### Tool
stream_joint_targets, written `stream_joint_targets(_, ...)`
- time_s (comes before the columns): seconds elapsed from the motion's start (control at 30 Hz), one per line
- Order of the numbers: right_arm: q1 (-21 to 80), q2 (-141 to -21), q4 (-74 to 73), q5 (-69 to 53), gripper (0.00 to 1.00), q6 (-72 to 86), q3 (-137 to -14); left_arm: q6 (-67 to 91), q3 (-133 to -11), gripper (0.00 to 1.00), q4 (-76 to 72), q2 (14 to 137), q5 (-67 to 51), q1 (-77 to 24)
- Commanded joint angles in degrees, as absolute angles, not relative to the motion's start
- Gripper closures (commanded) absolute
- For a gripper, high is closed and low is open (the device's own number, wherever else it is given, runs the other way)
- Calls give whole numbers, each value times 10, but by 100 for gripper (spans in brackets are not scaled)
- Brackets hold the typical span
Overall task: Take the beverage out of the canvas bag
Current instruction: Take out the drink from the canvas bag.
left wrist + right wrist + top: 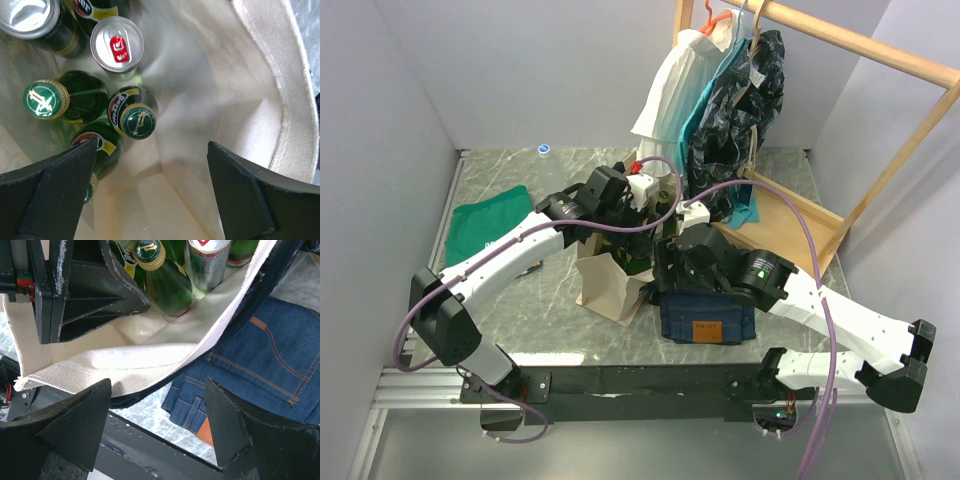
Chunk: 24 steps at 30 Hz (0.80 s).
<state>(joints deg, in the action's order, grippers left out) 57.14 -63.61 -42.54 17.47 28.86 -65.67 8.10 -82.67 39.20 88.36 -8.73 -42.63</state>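
Left wrist view into canvas bag, green bottles and cans packed from 8 to 12 o'clock, bare canvas pocket free from 1 to 6 o'clock

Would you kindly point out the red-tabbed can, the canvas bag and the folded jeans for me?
red-tabbed can (116,44): left wrist view, on its silver lid.
canvas bag (295,110): left wrist view, on the woven rim band.
folded jeans (260,355): right wrist view, on the blue denim beside the bag.
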Motion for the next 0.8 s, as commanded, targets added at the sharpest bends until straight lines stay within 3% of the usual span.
stream_joint_targets(0.0,574,-638,-419,198,19,280,-675,90,-827,4,352,872,-91,-432)
stream_joint_targets(0.77,574,-633,-410,214,18,274,-675,104,-817,18,326,900,-50,-441)
